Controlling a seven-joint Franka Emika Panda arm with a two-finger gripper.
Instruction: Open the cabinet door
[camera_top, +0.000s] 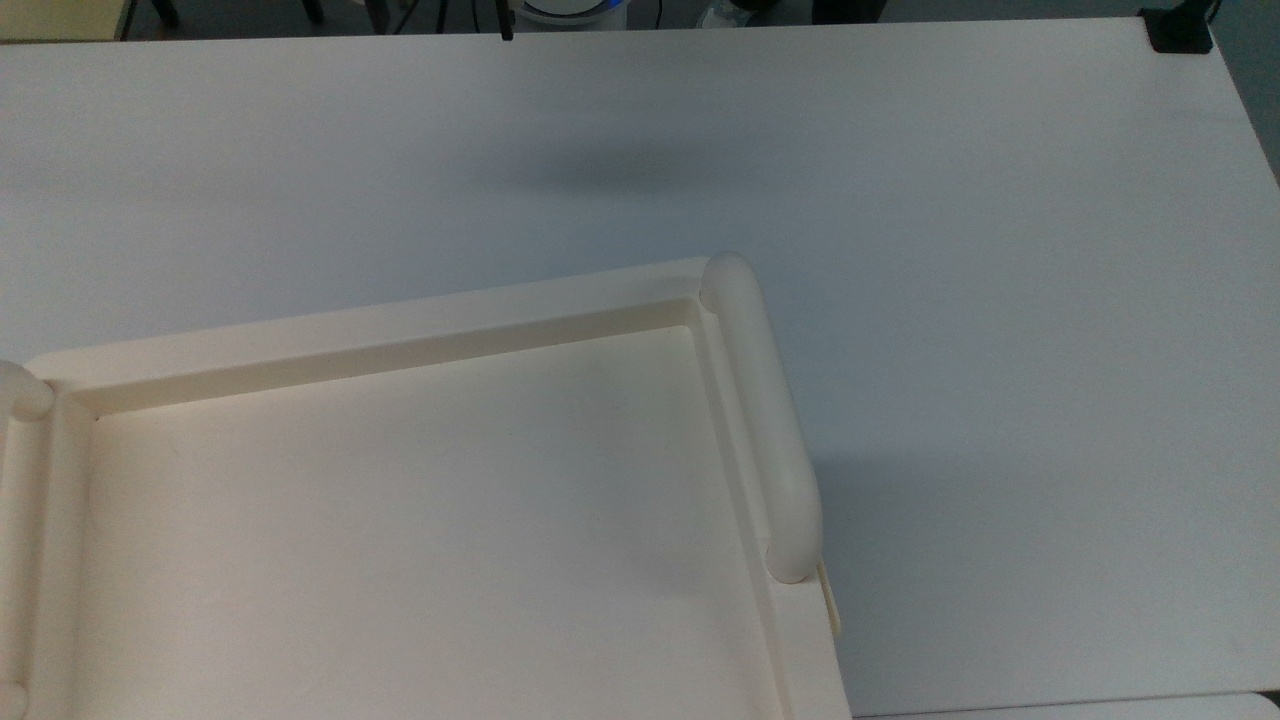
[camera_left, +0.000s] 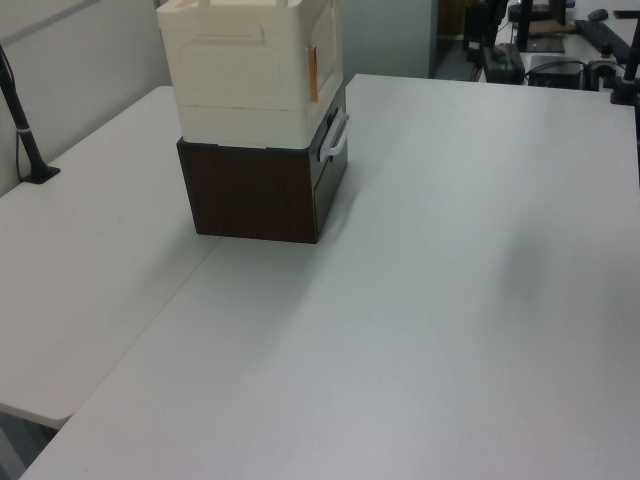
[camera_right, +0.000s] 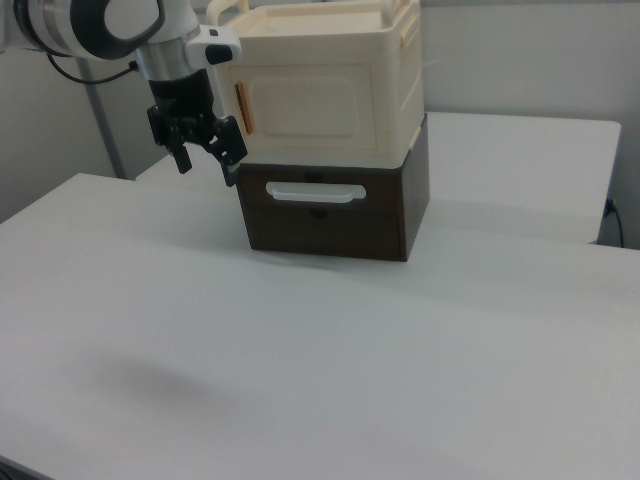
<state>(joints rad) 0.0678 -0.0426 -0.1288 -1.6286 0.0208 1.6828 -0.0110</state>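
door: cabinet door (camera_right: 305, 108) shut, flush on front of cream cabinet (camera_left: 250, 70), atop dark drawer unit (camera_right: 330, 215) toward table (camera_right: 300, 370) far edge.
end effector (camera_right: 205, 160): fingers spread apart, empty, hanging well out from door's orange-tabbed edge (camera_right: 243, 108).
approach: hook that edge, not the drawer handle (camera_right: 315, 193).
pull: follow hinge arc, slow.
risk: light cabinet may slide.

The cabinet (camera_top: 400, 520) is cut off by the bottom and left edges of the top view, and its top is cropped by the upper edge of the left view. In the right view, the arm (camera_right: 90, 25) runs off the upper-left corner. Whether the door (camera_right: 305, 110) is latched cannot be told.
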